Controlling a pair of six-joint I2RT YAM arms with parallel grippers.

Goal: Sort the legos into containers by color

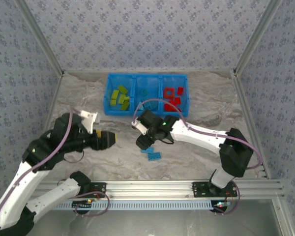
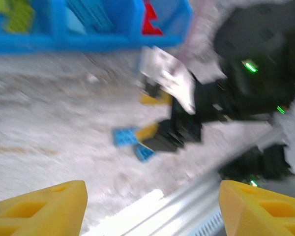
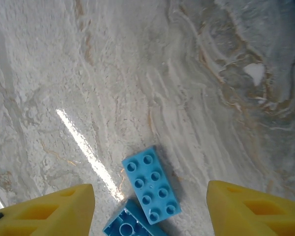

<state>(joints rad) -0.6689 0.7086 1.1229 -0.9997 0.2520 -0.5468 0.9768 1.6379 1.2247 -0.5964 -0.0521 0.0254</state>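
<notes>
2 studded rect. blue legos [image 3: 151,187] on marbled table [image 3: 137,73]

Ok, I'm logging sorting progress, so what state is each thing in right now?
light blue bricks: two, loose on the table, touching.
right gripper: open, empty, over the light blue bricks.
left gripper: open, empty.
green legos: in the bin's left compartment.
red legos: in the right compartment.

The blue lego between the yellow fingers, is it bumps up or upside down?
Bumps up. In the right wrist view the light blue lego lies flat on the table, its eight round studs facing the camera.
</notes>
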